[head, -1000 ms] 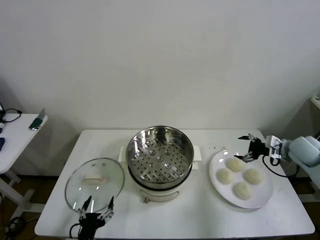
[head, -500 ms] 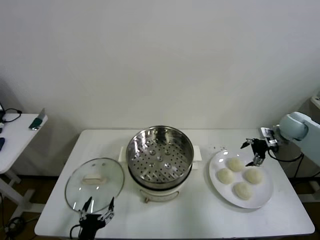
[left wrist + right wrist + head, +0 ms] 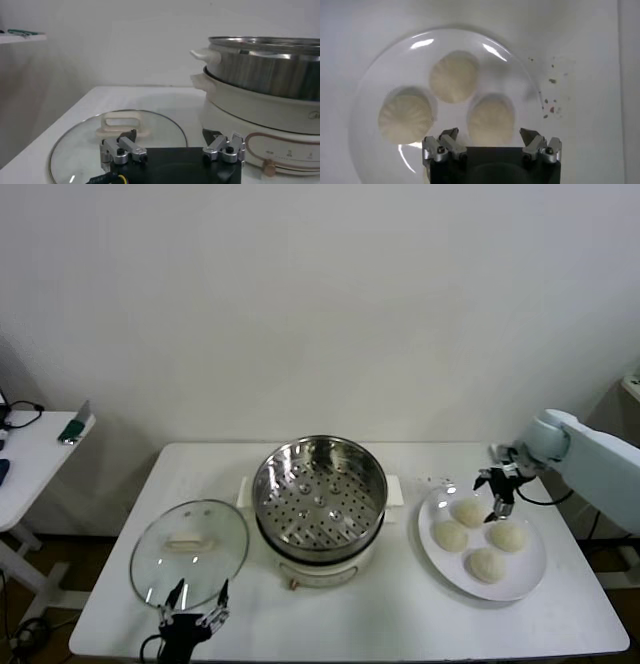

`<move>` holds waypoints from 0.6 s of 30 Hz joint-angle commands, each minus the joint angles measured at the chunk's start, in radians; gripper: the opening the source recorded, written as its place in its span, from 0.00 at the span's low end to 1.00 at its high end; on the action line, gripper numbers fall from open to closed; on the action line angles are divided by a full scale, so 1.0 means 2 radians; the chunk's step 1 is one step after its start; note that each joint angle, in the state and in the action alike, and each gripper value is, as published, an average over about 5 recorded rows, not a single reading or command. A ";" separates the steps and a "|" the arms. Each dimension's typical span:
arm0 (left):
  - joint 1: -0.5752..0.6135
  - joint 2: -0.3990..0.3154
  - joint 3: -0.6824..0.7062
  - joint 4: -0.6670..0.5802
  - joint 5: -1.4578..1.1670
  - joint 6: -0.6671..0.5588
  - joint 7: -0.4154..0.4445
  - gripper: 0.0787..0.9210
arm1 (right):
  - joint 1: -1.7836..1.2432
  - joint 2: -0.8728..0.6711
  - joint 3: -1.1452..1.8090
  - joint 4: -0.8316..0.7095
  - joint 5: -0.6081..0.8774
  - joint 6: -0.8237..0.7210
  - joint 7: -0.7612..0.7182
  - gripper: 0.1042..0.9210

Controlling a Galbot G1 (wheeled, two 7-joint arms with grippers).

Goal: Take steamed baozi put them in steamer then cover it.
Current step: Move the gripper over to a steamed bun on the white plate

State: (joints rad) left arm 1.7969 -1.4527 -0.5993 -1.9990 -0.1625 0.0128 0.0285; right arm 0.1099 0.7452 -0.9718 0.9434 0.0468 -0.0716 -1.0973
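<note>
Four cream-white baozi lie on a white plate [image 3: 527,576] at the right: a back one [image 3: 467,512], a left one [image 3: 450,535], a right one [image 3: 507,535] and a front one [image 3: 486,564]. My right gripper [image 3: 497,489] hangs open just above the plate's back, beside the back baozi. In the right wrist view the open right gripper [image 3: 489,134] is over one baozi [image 3: 491,119], with two more [image 3: 454,76] [image 3: 406,112] beyond. The steel steamer [image 3: 320,484] stands empty mid-table. The glass cover [image 3: 190,549] lies at the left. My left gripper [image 3: 190,614] waits open at its front edge.
The steamer sits on a white pot base [image 3: 260,115] with a front knob. The cover's cream handle [image 3: 122,125] is just beyond my left gripper [image 3: 172,136]. Small crumbs [image 3: 550,102] dot the table beside the plate [image 3: 365,90]. A side table [image 3: 30,454] stands at far left.
My right arm has swung down and round from the right. Its gripper has turned to point down over the plate's back. The left arm has not moved.
</note>
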 commanded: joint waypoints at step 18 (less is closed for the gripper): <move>0.000 -0.001 -0.003 -0.001 -0.001 -0.001 -0.002 0.88 | -0.033 0.039 0.039 -0.057 -0.043 0.000 0.017 0.78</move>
State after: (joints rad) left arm 1.7969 -1.4547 -0.6042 -2.0017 -0.1651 0.0123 0.0256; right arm 0.0558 0.8091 -0.9088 0.8497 -0.0296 -0.0707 -1.0654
